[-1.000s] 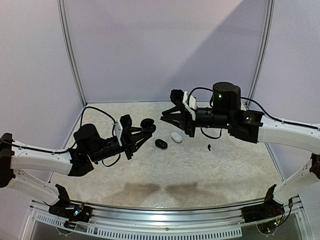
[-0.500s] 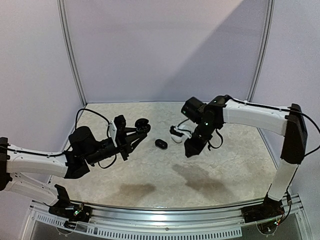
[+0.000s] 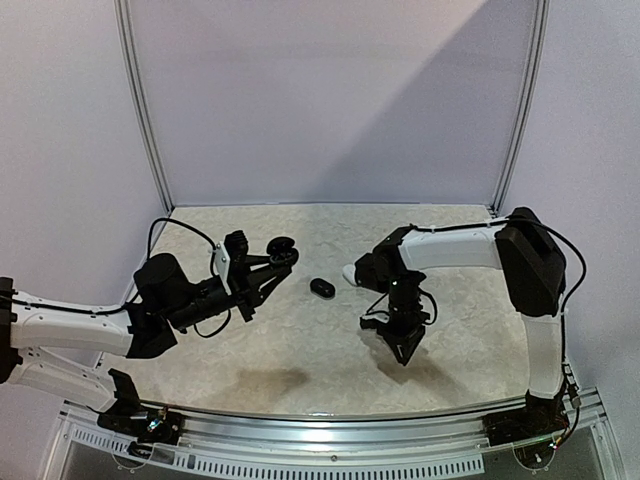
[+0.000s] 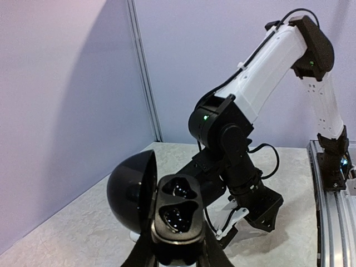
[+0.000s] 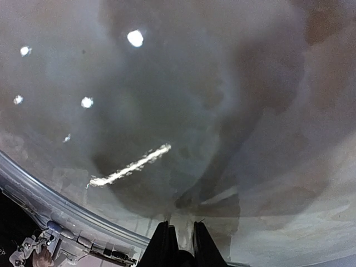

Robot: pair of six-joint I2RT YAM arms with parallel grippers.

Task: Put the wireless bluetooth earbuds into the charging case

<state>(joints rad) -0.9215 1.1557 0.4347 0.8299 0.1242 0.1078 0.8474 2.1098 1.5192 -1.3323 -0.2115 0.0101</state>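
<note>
above the table (image 3: 300,345), right claw (image 3: 403,357) points down — left claw (image 3: 268,264) holds case (image 3: 285,248).

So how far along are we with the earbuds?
Done: the left gripper holds the open case up. In hand: the right gripper hangs low over the table; whether it grips anything is unclear. Left: seating buds; the sockets' contents can't be told.

In the right wrist view the table (image 5: 167,83) is showing only as a blur. The bottom edge is cutting the right gripper (image 5: 179,227), so whether it is pinching anything is not clear. From above, the right arm (image 3: 455,245) is covering part of the white case (image 3: 349,271). The bottom edge is also cutting the left gripper (image 4: 177,256) under the black case (image 4: 175,214).
</note>
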